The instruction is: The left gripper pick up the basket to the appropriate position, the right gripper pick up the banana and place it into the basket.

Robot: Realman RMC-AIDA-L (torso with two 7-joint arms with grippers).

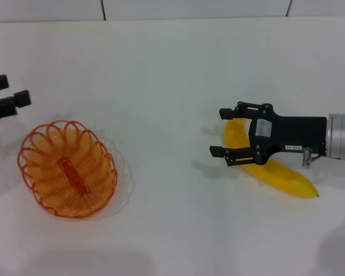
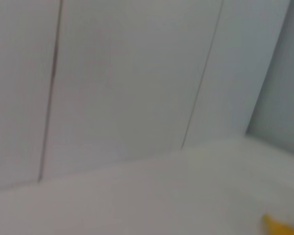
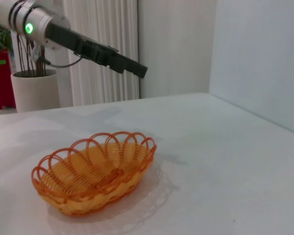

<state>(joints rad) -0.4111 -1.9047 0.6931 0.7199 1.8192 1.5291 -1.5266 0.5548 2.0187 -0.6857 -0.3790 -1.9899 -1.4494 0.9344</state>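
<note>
The basket (image 1: 67,169) sits upright on the white bench (image 1: 172,86) near its front-left corner, holding nothing. Toward the right edge, the banana (image 1: 276,172) lies flat; the right gripper (image 1: 221,132) hovers over its left end, its 2 fingers apart, straddling it. Behind the basket at the left edge, the left gripper (image 1: 8,95) hangs clear of the rim, fingers apart.

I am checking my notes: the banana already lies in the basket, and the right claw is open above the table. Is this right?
Not quite. The head view shows the banana on the table, beneath the open right claw, far from the basket, which is empty. The rest stands.
</note>
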